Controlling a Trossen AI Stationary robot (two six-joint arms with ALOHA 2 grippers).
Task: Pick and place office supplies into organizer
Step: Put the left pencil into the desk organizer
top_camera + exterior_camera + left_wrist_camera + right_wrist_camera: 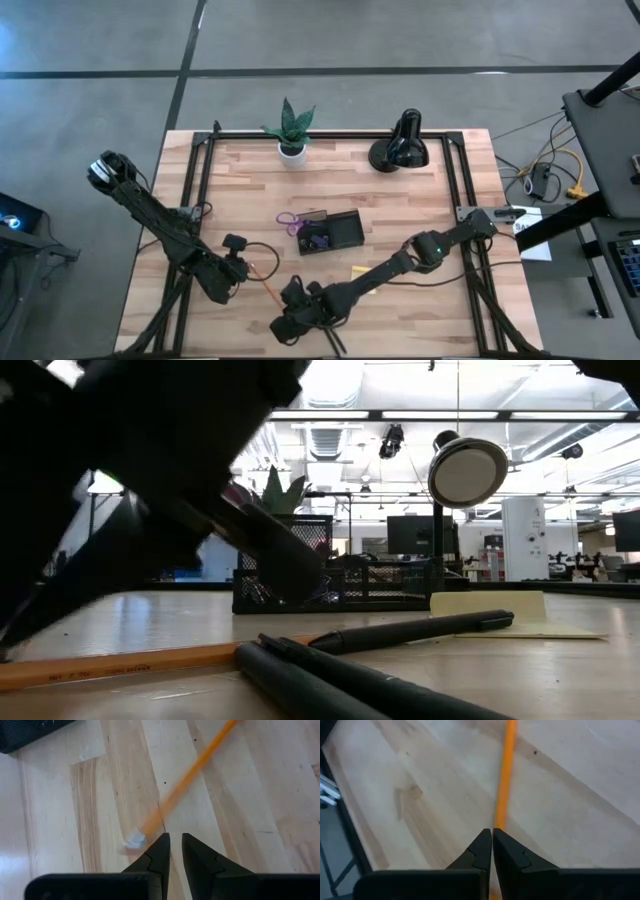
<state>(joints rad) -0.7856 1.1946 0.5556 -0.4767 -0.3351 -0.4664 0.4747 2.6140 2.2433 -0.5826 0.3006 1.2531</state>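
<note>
Nearest the low camera, two black pens (330,680) are seen lying on the desk (420,200), with an orange pencil (120,663) just beside them and a third black pen (415,630) behind. A yellow sticky-note pad (500,610) lies flat past that pen.

The pencil is a long, slim orange shaft with a metal ferrule and a pale eraser end (134,840).

The left pincer (175,851) is held just above the desk at the front left, its tips a narrow slit apart and gripping nothing; the eraser end lies just beside them. The right pincer (491,847) is found at the front edge, fingers pressed together on the pencil; the pencil shaft runs away from directly in front of its tips.

The organizer (332,232), a small black mesh tray, stands at mid-desk, well apart from both pincers. Purple-handled scissors (290,220) are seen at its left end, touching it.

A potted plant (291,130) and a black desk lamp (400,145) stand at the far edge.
</note>
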